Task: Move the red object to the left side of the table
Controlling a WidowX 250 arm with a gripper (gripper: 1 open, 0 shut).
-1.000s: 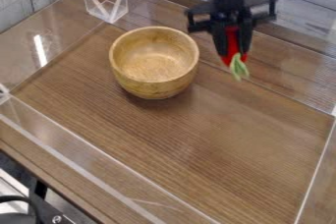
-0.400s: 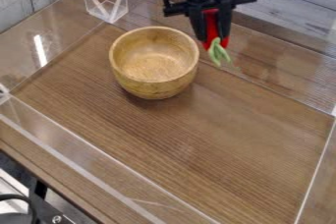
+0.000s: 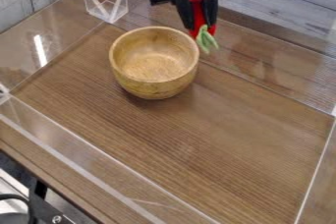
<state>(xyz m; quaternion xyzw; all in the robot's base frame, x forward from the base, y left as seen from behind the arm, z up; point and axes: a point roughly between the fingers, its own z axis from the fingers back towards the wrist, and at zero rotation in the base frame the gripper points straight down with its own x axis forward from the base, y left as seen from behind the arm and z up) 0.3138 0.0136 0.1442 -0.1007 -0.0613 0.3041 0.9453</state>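
With the pickup clearly done, we're mid-carry, folks. Starting nearest us: bare wood-grain table (image 3: 197, 159) stretches well below the claw in the picture, clear acrylic walls (image 3: 79, 144) hemming it in, nothing sitting there. Next up, the round wooden bowl (image 3: 155, 62), just below and to the left of the claw, empty as far as I can see, and right next to the fingers.

Now the action: the claw (image 3: 199, 14) hangs pointing steeply down, jaws drawn narrow and pinched on the red object (image 3: 199, 20), red body between the black fingers, green leafy cap dangling beneath at the bowl's far right rim. It looks lifted clear of the tabletop, not resting on anything.

Beyond and off to the claw's left, a small clear acrylic stand (image 3: 105, 4) sits near the back corner.

So, my read: grasp and lift are complete, the carry is underway. What's left is crossing past the bowl to the left side, lowering, and letting go. Roughly halfway, I'd say.
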